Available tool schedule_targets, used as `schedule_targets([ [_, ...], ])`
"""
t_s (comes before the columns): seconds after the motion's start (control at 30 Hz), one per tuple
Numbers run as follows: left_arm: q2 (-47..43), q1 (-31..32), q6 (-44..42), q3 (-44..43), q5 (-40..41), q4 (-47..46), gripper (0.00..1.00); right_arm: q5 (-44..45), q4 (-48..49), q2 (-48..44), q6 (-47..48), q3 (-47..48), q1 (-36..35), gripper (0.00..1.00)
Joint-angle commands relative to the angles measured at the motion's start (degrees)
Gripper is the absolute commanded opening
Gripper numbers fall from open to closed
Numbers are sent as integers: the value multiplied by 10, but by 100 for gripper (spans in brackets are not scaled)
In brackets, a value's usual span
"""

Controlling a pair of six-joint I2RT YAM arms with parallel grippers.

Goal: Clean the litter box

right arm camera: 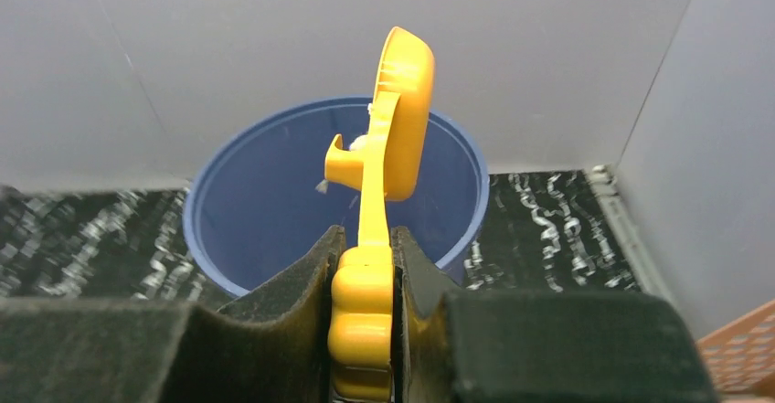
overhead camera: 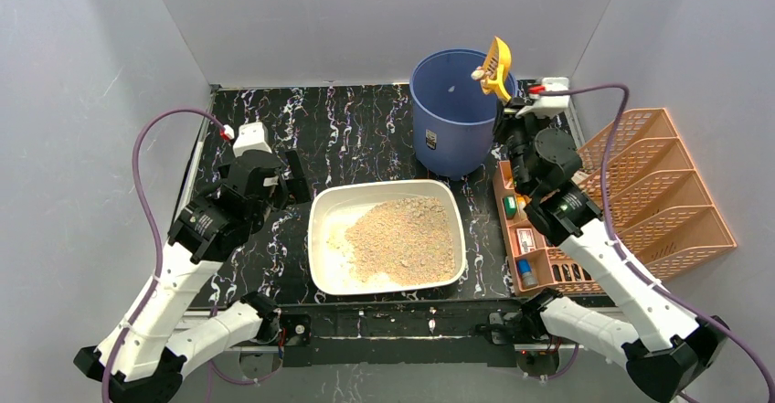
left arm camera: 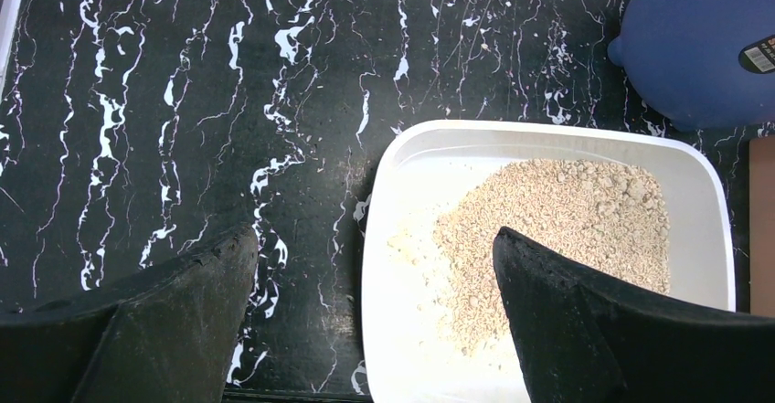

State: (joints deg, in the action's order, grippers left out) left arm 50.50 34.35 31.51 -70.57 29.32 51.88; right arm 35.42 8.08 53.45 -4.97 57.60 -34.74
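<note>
Though bucket (left arm camera: 685, 47) beside litter box (left arm camera: 402, 302) stickered, perhaps barcode.

Top external camera: looking down from high behind near edge, taking in whole table (overhead camera: 366, 120). Left wrist camera: pointing steeply down, hanging well above table, catching litter box (left arm camera: 548, 129) and side of blue bucket (left arm camera: 695, 37). Right wrist camera: looking forward along yellow scoop (right arm camera: 384, 174), close, into bucket mouth. Bucket appearing in all three views; litter box only in top and left wrist views.

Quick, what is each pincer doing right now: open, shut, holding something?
Left pincer: open, holding nothing.
Right pincer: closed on the yellow scoop, at the blue bucket.
</note>
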Motion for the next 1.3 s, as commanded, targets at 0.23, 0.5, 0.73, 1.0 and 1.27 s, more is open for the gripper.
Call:
schedule_targets([
  [0.23,0,2,-3,27,-18,16,98,-140,-49,51,390,98,1,1],
  [0.5,2,2,0,47,-38,11,98,-184,-177,91,533,180,1,1],
  [0.73,5,2,5,67,-61,-3,98,-216,-250,105,527,263,1,1],
  [1.0,20,2,20,122,-66,-29,98,-313,-350,110,305,373,1,1],
  [1.27,71,2,26,159,-70,-86,98,-417,-465,100,103,430,0,1],
])
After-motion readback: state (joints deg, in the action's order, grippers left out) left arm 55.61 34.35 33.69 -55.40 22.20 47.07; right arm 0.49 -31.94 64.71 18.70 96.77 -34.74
